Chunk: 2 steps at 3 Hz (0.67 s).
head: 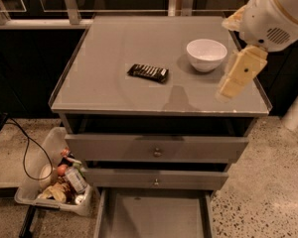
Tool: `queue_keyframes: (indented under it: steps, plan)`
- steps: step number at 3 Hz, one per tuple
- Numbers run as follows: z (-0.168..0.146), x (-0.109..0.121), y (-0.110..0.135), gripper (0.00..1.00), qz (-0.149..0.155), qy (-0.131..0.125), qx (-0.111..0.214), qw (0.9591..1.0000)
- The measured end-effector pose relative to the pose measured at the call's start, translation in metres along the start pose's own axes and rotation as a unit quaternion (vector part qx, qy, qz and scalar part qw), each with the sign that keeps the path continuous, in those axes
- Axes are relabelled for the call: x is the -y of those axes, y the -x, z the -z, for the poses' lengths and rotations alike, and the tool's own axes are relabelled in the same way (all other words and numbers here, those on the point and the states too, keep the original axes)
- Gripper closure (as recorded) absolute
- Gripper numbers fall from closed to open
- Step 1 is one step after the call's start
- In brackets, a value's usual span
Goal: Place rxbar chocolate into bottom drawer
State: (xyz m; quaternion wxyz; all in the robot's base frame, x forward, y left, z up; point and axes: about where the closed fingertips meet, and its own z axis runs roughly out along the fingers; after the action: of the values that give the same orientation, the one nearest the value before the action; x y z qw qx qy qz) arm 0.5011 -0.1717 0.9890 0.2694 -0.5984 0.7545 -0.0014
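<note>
Grey cabinet top [109, 83]: rxbar chocolate [148, 73] lies mid-surface, gripper [232, 82] hovers at its 3 o'clock, open and empty. Reach step I'd say; next swing over the bar, bottom drawer [154, 218] open.

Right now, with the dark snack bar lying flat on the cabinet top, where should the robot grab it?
Probably from above, pinching the rxbar chocolate across its narrow width at mid-length: it lies flat on the cabinet top, long sides exposed. The gripper hangs right of it, by the white bowl.
</note>
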Motion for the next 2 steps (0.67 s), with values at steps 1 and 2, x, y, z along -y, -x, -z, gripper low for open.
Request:
queue_keyframes:
  steps: [1,2]
  plan:
    - [-0.0278,0.0323,0.0174,0.0,-0.035,0.001,0.073,0.9967]
    - [-0.0278,0.0323,0.0174,0.0,-0.035,0.001,0.073,0.9967]
